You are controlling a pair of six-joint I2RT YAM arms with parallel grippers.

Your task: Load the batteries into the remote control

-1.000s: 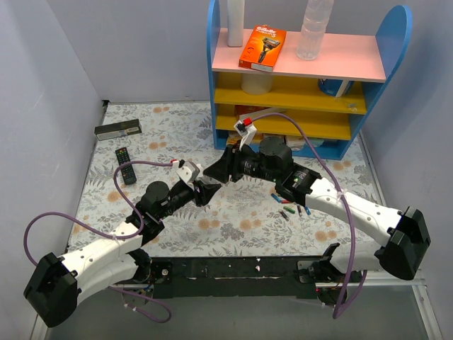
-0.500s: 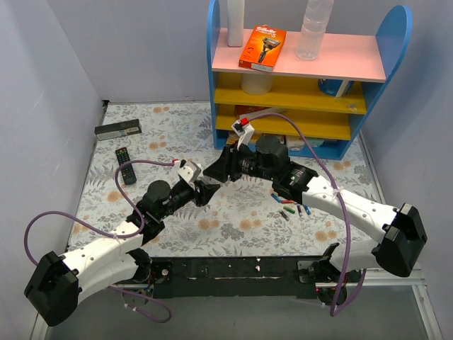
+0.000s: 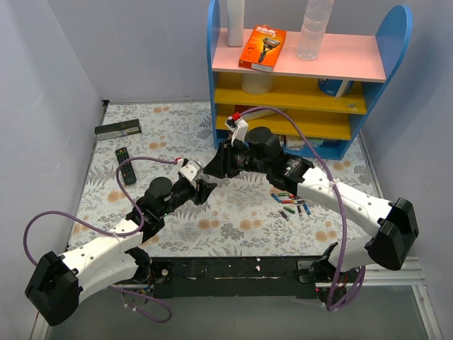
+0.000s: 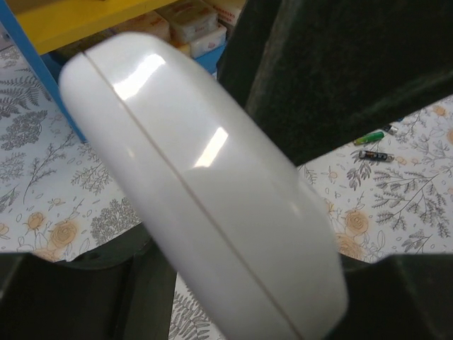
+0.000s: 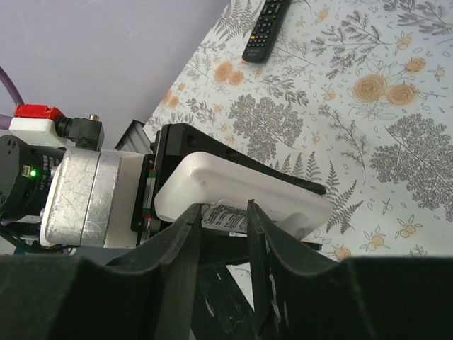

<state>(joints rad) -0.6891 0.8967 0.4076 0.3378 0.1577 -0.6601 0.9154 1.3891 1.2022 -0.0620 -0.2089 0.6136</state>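
My left gripper (image 3: 204, 186) is shut on the white remote control (image 4: 198, 184), holding it up above the floral table; it fills the left wrist view. In the right wrist view the remote control (image 5: 241, 185) lies lengthwise in the left gripper's black fingers. My right gripper (image 5: 223, 212) has its tips against the remote's lower edge, where a printed label shows. Its jaws stand a little apart with nothing between them. From above, the right gripper (image 3: 216, 166) meets the left one at mid-table and hides the remote. The batteries (image 3: 290, 205) lie loose on the table under the right forearm, and two of the batteries (image 4: 371, 145) show in the left wrist view.
A black remote (image 3: 125, 164) and a long dark flat box (image 3: 118, 129) lie at the left of the table. A blue shelf unit (image 3: 216, 106) with pink and yellow boards stands at the back, holding an orange razor pack (image 3: 262, 47) and a clear bottle (image 3: 313, 28).
My right gripper has hardly moved, and its jaws have narrowed. The left gripper keeps its hold and has hardly moved.
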